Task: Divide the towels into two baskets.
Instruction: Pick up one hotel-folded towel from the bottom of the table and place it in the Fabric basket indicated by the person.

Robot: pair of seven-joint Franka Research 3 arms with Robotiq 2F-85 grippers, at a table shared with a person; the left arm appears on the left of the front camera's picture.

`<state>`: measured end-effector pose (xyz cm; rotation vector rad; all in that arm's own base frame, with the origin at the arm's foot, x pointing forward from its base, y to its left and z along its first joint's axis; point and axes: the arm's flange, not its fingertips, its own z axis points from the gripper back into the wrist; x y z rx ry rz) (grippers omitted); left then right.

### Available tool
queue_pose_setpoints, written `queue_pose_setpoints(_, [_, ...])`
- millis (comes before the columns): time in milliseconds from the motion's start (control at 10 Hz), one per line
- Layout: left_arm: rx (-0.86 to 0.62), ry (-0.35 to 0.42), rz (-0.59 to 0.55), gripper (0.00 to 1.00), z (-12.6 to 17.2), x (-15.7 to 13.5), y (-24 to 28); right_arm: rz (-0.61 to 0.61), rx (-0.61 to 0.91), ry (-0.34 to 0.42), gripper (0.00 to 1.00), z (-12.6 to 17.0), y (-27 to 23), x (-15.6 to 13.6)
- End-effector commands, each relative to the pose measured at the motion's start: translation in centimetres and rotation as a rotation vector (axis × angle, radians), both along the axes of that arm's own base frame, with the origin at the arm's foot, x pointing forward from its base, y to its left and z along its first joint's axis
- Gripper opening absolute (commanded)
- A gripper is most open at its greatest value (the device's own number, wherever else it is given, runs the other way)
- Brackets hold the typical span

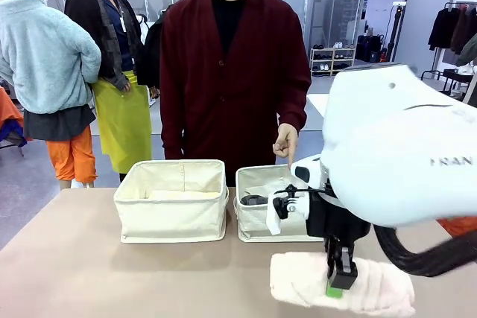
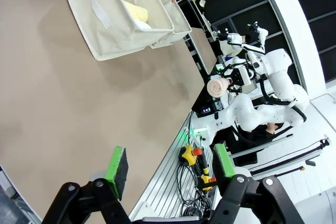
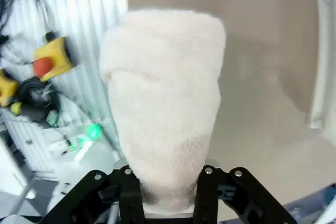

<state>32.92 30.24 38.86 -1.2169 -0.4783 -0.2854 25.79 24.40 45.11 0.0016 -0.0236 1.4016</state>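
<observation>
Right claw (image 1: 339, 277) pinches the cream-pink towel (image 1: 350, 288) above the table (image 1: 89, 273); baskets (image 1: 173, 200) beyond it. Left claw (image 2: 170, 166) spread, empty.

Two matching rectangular cream canvas baskets with soft upright sides stand side by side toward the far side of the tan table, nearly touching. Left basket (image 1: 171, 200): open top, a pale yellow terry towel roll (image 2: 137, 14) lying inside, partly hidden by the wall. Right basket (image 1: 257, 214): partly hidden behind the robot arm; pale fabric shows inside, its kind unclear. Cream-pink terry towel roll (image 1: 343, 287): soft, thick, held lengthwise above the near right part of the table, well in front of the right basket, pinched at its middle between two black fingers with green pads.
</observation>
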Motion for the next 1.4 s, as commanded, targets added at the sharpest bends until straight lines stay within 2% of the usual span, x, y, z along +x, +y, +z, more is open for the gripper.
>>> queue_pose_setpoints(0, [0.0, 0.021, 0.001, 0.82, 0.5, -0.4, 0.0, -0.04, -0.012, 0.082, 0.0, -0.6, 0.4, 0.0])
queue_pose_setpoints(300, [0.0, 0.021, 0.001, 0.82, 0.5, -0.4, 0.0, -0.04, -0.012, 0.082, 0.0, -0.6, 0.4, 0.0])
queue_pose_setpoints(400, [0.0, 0.021, 0.001, 0.82, 0.5, -0.4, 0.0, -0.013, -0.01, 0.049, 0.36, -0.9, -0.3, 0.0])
queue_pose_setpoints(600, [0.0, 0.021, 0.001, 0.82, 0.5, -0.4, 0.0, 0.104, 0.015, -0.079, 0.36, 2.4, 0.7, 2.1])
queue_pose_setpoints(800, [0.0, 0.021, 0.001, 0.82, 0.5, -0.4, 0.0, 0.167, 0.007, -0.111, 0.36, 4.5, 1.1, 4.7])
queue_pose_setpoints(900, [0.0, 0.021, 0.001, 0.82, 0.5, -0.4, 0.0, 0.158, -0.04, -0.173, 0.36, 5.2, 1.7, 6.4])
queue_pose_setpoints(1100, [0.0, 0.021, 0.001, 0.82, 0.5, -0.4, 0.0, 0.232, -0.042, -0.203, 0.36, 7.2, 3.1, 10.3])
queue_pose_setpoints(1200, [0.0, 0.021, 0.001, 0.82, 0.5, -0.4, 0.0, 0.26, -0.066, -0.183, 0.36, 7.7, 3.6, 12.7])
queue_pose_setpoints(1300, [0.0, 0.021, 0.001, 0.82, 0.5, -0.4, 0.0, 0.248, -0.097, -0.222, 0.36, 8.1, 4.0, 15.2])
